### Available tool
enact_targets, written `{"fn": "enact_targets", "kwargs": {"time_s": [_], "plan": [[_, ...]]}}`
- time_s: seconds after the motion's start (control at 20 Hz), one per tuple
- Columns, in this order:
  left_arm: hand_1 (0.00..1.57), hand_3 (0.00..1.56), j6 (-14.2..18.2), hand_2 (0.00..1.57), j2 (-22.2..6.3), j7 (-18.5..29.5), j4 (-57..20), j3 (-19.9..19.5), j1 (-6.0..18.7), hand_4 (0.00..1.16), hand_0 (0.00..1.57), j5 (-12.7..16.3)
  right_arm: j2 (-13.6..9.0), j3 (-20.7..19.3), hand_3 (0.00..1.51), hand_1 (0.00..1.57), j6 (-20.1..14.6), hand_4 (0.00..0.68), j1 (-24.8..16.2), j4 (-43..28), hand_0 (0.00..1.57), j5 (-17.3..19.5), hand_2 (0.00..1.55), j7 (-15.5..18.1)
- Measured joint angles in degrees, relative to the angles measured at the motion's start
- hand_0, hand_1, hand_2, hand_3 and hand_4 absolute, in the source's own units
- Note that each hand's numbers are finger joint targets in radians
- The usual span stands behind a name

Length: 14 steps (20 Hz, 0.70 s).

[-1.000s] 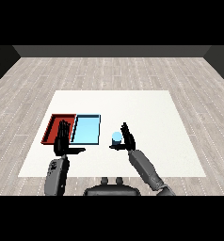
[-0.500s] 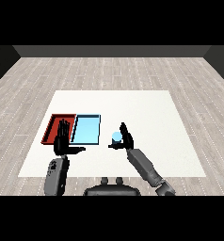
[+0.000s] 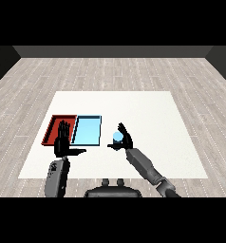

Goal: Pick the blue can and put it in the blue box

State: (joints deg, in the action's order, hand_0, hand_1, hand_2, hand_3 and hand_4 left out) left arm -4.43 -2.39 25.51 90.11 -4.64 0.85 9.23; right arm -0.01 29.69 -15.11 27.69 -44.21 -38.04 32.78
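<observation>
Table [image 3: 148, 118]: white, spread wide ahead of me on a grey plank floor [image 3: 110, 71]; everything I handle sits toward its near left part.

Red tray [image 3: 55, 124]: lies flat at my left, its right edge touching the light blue tray; my left fingers cover its near right part from view.

Light blue tray [image 3: 88, 130]: lies flat just right of the red one, its pale floor bare, nothing in it.

My right forearm [image 3: 145, 166]: grey, comes in from the lower right and slants up and left toward the can.

My left forearm [image 3: 57, 176]: grey, rises nearly straight from the lower left, ending below the red tray.

My left hand [image 3: 63, 142]: fingers straight and pointing away from me, thumb stuck out to the right; it holds nothing, and it sits over the near edge of the red tray.

My right hand [image 3: 125, 140]: curled round the blue can, thumb across the can's near side, its tip out to the left, fingers up behind and to its right.

Blue can [image 3: 117, 138]: upright in my right hand, to the right of the light blue tray and outside it, near that tray's near right corner; I cannot tell whether its base touches the table.
</observation>
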Motion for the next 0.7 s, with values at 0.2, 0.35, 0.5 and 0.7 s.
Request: {"fn": "enact_targets", "kwargs": {"time_s": [0.2, 0.35, 0.5, 0.7], "plan": [[0.0, 0.0, -0.88, 0.0, -0.56, 0.35, 0.08, -0.58, -0.56, 0.0, 0.0, 0.7, 0.01, 0.75, 1.45, 1.57, -3.88, 0.673, 2.21, 1.55, 1.57, 1.11, 1.49, -2.69], [0.0, 0.0, -1.27, 0.0, -0.07, 0.51, 1.92, 0.29, -2.81, 0.0, 0.0, 0.65, -0.07, 1.87, 1.44, 1.56, -6.06, 0.678, 2.55, 2.12, 1.56, 1.51, 1.49, -3.37], [0.0, 0.0, -0.8, 0.0, 0.27, -0.51, 1.9, 0.74, -1.49, 0.0, 0.0, 0.53, -0.22, 2.3, 1.44, 1.56, -8.47, 0.677, 1.17, -0.72, 1.56, 3.57, 1.49, -5.68], [0.0, 0.0, -0.64, 0.0, 0.63, -1.12, 1.65, 1.42, -1.12, 0.0, 0.0, 0.25, -0.49, 1.24, 1.41, 1.51, -9.75, 0.655, 0.06, -4.74, 1.51, 7.08, 1.46, -7.52]]}}
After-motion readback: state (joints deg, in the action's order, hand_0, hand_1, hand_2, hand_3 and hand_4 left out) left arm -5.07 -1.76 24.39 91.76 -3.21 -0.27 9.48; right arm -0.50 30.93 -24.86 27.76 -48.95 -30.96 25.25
